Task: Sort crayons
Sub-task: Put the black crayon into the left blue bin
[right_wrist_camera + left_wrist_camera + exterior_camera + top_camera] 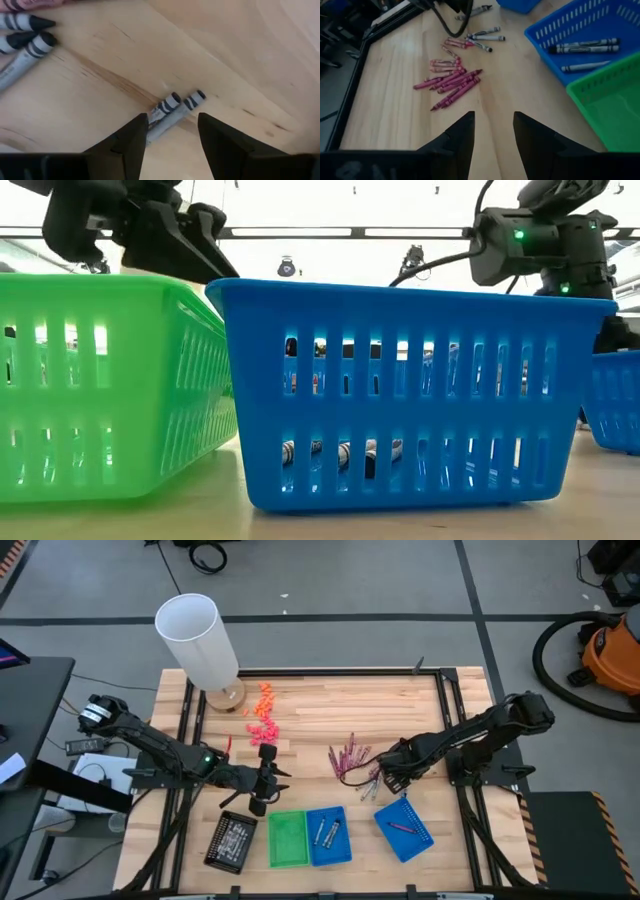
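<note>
With our right gripper (170, 131) spread open low over two grey crayons (175, 107) lying side by side on the table (420, 700) near its middle, we judged it wise to pinch only one, while the left gripper (493, 131) waited open.
</note>
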Tool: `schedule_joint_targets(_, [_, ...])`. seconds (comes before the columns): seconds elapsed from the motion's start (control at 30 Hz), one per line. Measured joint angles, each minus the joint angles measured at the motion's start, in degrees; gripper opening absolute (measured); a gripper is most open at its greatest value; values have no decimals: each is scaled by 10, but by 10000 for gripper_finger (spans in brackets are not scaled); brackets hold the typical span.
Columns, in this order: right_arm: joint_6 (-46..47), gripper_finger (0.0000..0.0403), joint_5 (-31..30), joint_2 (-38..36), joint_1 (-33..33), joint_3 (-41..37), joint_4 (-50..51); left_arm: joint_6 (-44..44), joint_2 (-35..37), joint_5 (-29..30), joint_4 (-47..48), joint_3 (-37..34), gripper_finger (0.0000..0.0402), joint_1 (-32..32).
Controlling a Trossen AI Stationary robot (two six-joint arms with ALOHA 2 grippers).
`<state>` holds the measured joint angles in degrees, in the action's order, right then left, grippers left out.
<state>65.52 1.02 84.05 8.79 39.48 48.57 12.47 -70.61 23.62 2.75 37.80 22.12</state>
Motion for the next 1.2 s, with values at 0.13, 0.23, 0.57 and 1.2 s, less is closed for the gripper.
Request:
schedule_joint_targets(0.13, [-3, 190, -14, 3, 1, -3, -14, -4, 0, 0, 8, 0, 146, 7])
schedule_joint_targets(0.23, [-3, 189, -18, 1, 1, -4, -43, -4, 0, 1, 10, 0, 146, 9])
schedule_joint_targets(0.57, [-27, 187, -27, -19, -7, -3, -89, -3, 0, 1, 22, 0, 146, 9])
schedule_joint_targets(1.2, [-76, 186, 3, -64, 66, -45, 38, -2, 0, 1, 22, 0, 146, 5])
